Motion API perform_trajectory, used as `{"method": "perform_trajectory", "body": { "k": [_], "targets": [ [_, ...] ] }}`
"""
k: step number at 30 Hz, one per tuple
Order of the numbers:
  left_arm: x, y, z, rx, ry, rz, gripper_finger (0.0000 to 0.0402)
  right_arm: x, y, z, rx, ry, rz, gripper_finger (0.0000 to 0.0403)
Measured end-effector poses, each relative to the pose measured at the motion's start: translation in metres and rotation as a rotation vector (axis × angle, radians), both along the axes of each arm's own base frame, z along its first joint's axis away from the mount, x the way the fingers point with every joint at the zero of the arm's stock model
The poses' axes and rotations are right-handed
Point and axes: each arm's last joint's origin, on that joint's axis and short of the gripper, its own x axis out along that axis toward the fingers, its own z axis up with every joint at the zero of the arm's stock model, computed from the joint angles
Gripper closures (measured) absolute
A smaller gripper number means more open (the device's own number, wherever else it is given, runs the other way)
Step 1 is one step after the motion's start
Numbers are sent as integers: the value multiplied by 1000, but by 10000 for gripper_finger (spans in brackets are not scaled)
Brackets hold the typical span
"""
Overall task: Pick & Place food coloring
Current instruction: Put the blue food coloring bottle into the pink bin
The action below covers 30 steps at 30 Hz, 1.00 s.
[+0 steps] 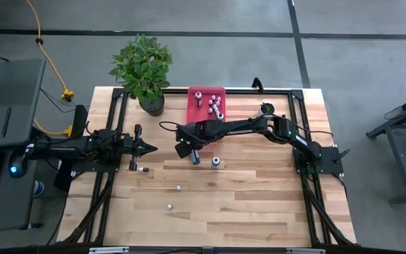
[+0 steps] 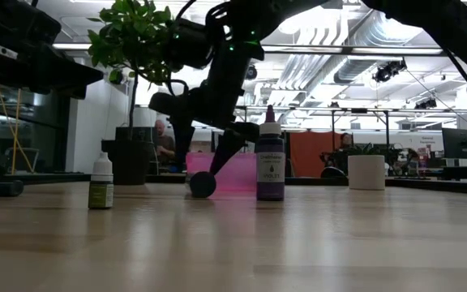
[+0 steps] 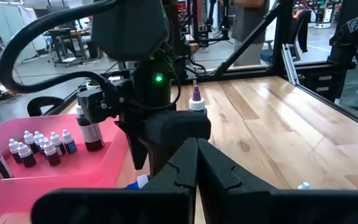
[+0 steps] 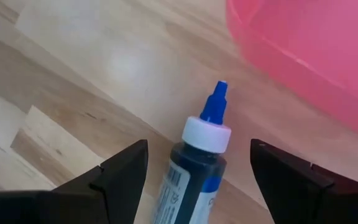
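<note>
A: Right gripper (image 4: pixel 197 165) — how is it being read?

B: Jaws are being held wide apart, nothing gripped. It is being hung low over the light wooden slatted table (image 1: pixel 259 204), near its middle, just in front of the shallow pink plastic tray (image 1: pixel 197 111).

A: And the target?

B: A dark-blue plastic food coloring bottle with a white collar and blue pointed tip (image 4: pixel 194 162) is being framed between the two open fingers in the right wrist view. It is lying on its side on the wood, and its long axis is being shown running out forward from the gripper, tip toward the tray, so the fingers are being placed either side of the body. Whether contact is being made cannot be told.

A: Other bottles?

B: A taller purple bottle with a white cap (image 2: pixel 270 166) is being left upright just beside the gripper; a small green-labelled white-capped bottle (image 2: pixel 101 182) is standing apart on the table. A cluster of tiny white-capped bottles (image 3: pixel 39 148) is already sitting in the tray.

A: Left gripper (image 1: pixel 149 149)?

B: Pinched closed on nothing, parked at the left edge, pointing inward. The right arm is being judged much the nearer — a closing of its jaws across the lying bottle is what the next move is likely calling for.
</note>
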Motion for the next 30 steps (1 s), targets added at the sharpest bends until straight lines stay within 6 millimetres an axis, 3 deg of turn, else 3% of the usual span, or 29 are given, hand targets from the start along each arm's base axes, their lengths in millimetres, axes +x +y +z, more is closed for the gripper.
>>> {"method": "perform_trajectory", "body": {
  "k": [30],
  "targets": [
    [0,0,0,0,0,-1,401,9,-6,-21,42,-31,-46,132]
  ]
}}
